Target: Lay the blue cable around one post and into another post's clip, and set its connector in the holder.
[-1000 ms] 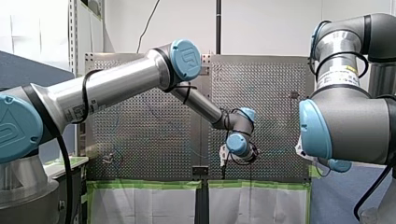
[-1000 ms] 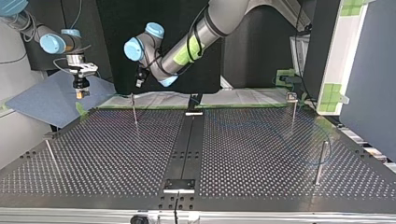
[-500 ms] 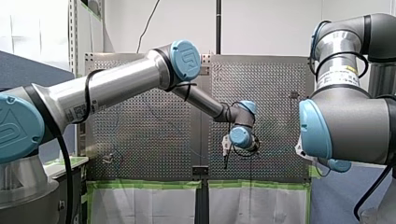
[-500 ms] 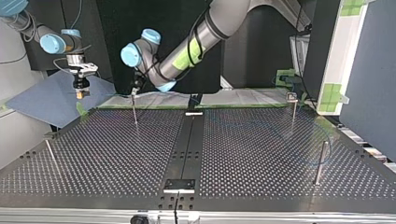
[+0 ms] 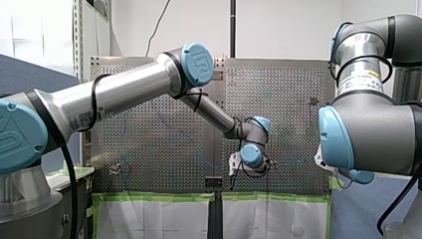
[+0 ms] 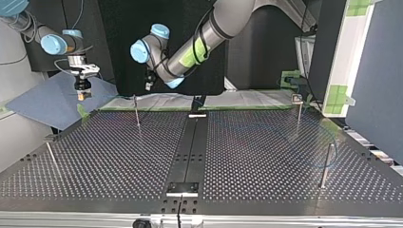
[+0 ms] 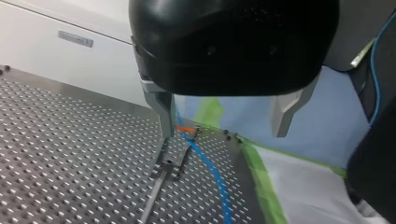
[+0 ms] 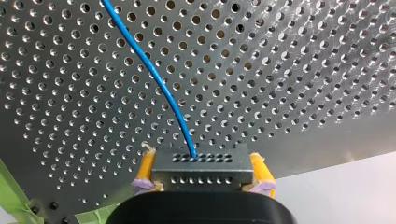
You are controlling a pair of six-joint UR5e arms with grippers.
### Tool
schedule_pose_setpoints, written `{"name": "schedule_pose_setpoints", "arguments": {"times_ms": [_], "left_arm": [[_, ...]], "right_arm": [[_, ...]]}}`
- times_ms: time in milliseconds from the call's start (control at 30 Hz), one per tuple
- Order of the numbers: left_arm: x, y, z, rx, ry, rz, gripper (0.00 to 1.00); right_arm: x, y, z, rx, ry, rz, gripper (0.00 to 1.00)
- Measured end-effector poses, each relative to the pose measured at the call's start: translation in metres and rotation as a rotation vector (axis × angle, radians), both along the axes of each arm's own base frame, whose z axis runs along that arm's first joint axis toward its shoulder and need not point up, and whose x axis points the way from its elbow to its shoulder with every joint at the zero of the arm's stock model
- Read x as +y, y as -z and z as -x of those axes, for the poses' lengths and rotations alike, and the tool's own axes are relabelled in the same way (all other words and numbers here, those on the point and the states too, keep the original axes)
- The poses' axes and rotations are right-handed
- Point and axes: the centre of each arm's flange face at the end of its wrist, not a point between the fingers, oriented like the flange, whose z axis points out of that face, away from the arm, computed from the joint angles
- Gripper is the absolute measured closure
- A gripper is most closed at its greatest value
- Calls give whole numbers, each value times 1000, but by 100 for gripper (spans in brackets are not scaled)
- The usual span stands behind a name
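Left gripper point(image 7: 223, 130): metal fingers point(image 7: 161, 105) spread wide, nothing between them; my left arm reaches past the table's middle in the front view, wrist bent downward; below the gripper stands a slim post point(image 7: 159, 179), and the blue cable point(image 7: 211, 165) lies on the perforated table point(image 7: 70, 154) just beside it. Right gripper point(image 8: 201, 173): yellow pads point(image 8: 145, 169) pinch the dark connector point(image 8: 201, 163) at both ends; the cable leaves the connector's face and curves away over the table.
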Motion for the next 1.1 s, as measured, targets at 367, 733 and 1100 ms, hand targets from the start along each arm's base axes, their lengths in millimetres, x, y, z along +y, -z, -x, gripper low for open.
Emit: {"name": "schedule_pose_setpoints", "arguments": {"times_ms": [367,733,1100], "left_arm": [[7,7,4,13,-13,-26,0],[11,6,2,9,-34,-52,0],[16,5,1,-2,-69,-84,0]], "right_arm": [[0,0,0,0,0,-2,100],[1,1,0,1,3,-7,100],[1,2,-1,0,2,-8,100]]}}
